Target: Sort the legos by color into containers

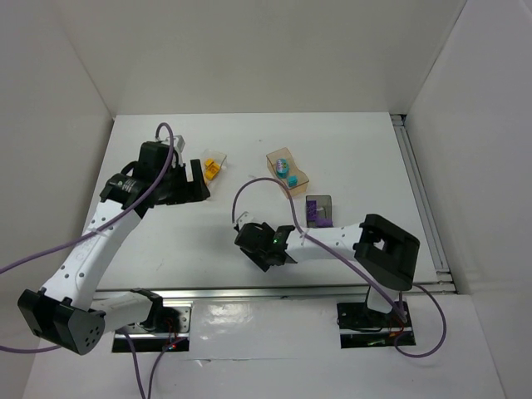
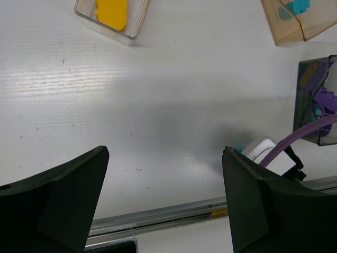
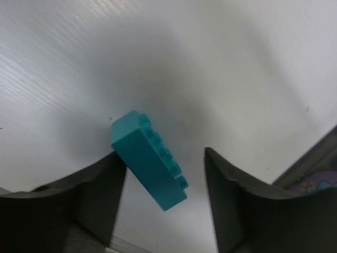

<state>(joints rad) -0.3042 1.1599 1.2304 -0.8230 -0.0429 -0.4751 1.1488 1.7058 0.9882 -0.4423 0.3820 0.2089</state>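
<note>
SORTING BENCH: At far left my left gripper [image 2: 163, 158] hangs over the white table [image 1: 349, 141] with its 2 fingers spread wide and nothing between them. Just beyond it stands the clear tub [image 1: 208, 170], already holding yellow bricks [image 2: 111, 11].

Nearer the middle, my right gripper [image 3: 163, 158] is low over bare table, jaws apart around 1 teal brick [image 3: 147, 163]. The brick sits tilted against one finger with a visible gap to the other, so I am not gripping it. Whether it rests flat on the table, I cannot tell.

To the right, the tan tub [image 1: 287, 169] carries cyan pieces, and the smoky grey tub [image 1: 319, 210] beyond it holds a purple brick [image 2: 326, 100].

I judge the teal brick light, rigid and slick-sided, and likely to twist or pop out if pinched across its corners. The sound hold is on its 2 long smooth faces, squared to my pads, studs clear. It looks bound for the tan tub.
</note>
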